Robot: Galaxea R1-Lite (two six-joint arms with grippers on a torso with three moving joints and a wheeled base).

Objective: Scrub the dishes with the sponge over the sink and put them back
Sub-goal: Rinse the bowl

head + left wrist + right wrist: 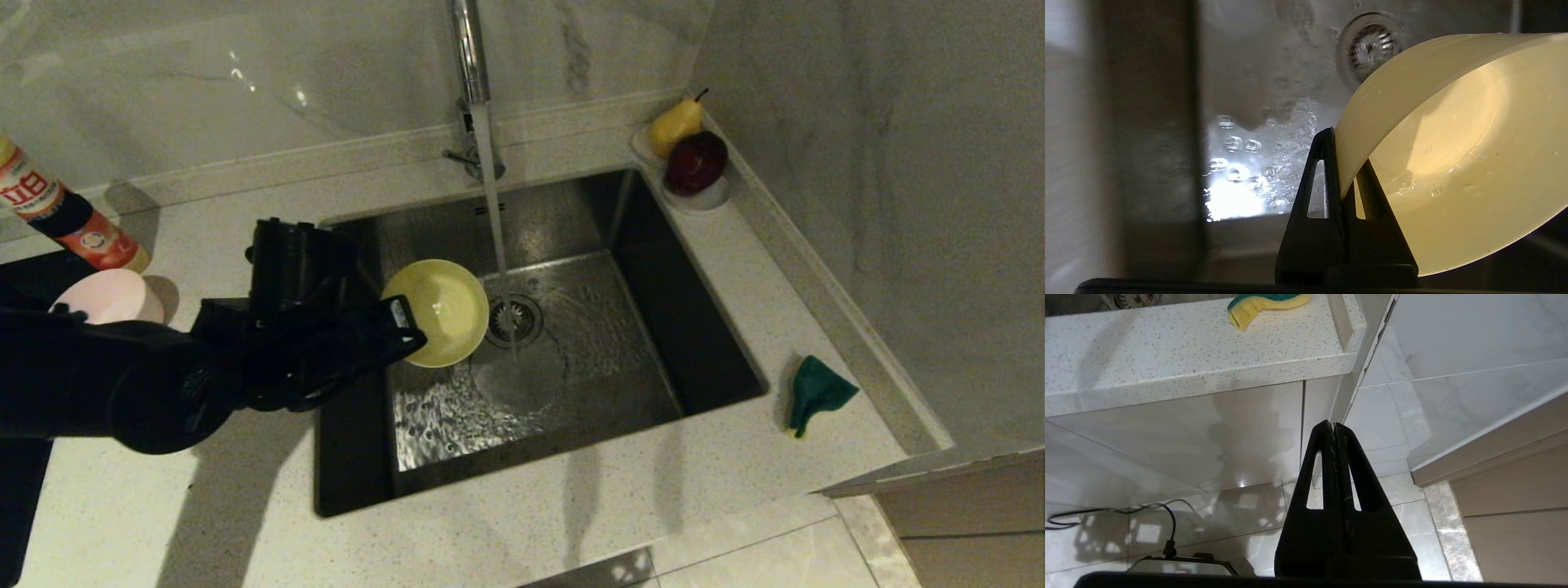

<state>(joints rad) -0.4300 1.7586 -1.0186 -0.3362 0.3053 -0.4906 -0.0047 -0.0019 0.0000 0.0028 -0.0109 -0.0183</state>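
Left gripper (406, 325) clamped on rim of round yellow plastic bowl (441, 310), over square steel sink (694, 327)'s left side. Right gripper (1334, 426) closed, empty, below countertop edge.

The sponge (816, 394) is lying right of the sink (702, 327) (on the counter (506, 539)); one bowl (437, 312) is hanging over the sink, left of the drain.

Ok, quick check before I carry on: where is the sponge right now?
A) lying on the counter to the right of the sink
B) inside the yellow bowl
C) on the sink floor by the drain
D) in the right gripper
A: the sponge lies crumpled on the counter right of the sink, while the empty right gripper hangs shut below the counter's edge.
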